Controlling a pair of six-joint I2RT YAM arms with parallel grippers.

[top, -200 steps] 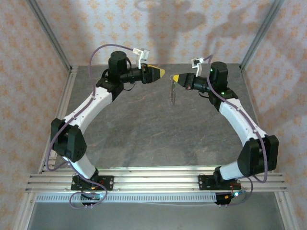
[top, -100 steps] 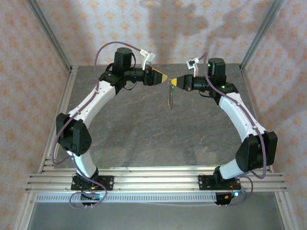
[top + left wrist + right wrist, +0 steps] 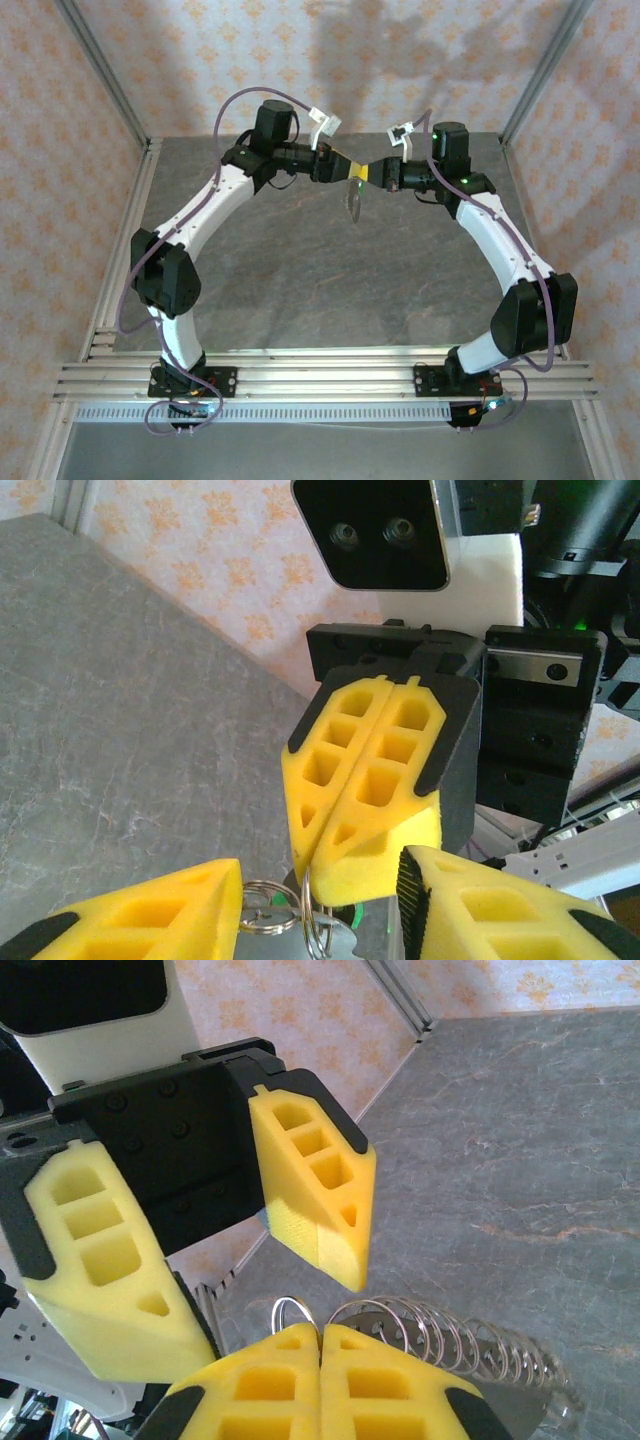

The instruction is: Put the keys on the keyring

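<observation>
Holds the keyring [image 3: 288, 1310] pinched in the right gripper [image 3: 320, 1340], yellow fingers pressed together on the thin wire loop, up in the air over the far middle of the table [image 3: 330, 280]. Reads as a fine silvery hoop in the right wrist view, poking out just above the closed fingertips. Carries the keys [image 3: 354, 203] below the grip, dangling as a short dark string clear of the table in the top view. Looks, close up, like a row of thin wire coils trailing right of the hoop, with a flat grey piece at the end; cannot tell single keys apart. Sets the left gripper [image 3: 348, 169] tip to tip with the right one, from the left, jaws apart and straddling the closed yellow fingers. Puts one left finger [image 3: 190, 890] just beside the rings in the left wrist view; cannot tell whether touching. Has grey, stone-veined table beneath, patterned walls [image 3: 400, 70] at the far side and aluminium rails [image 3: 330, 365] along the near edge by the arm bases.
</observation>
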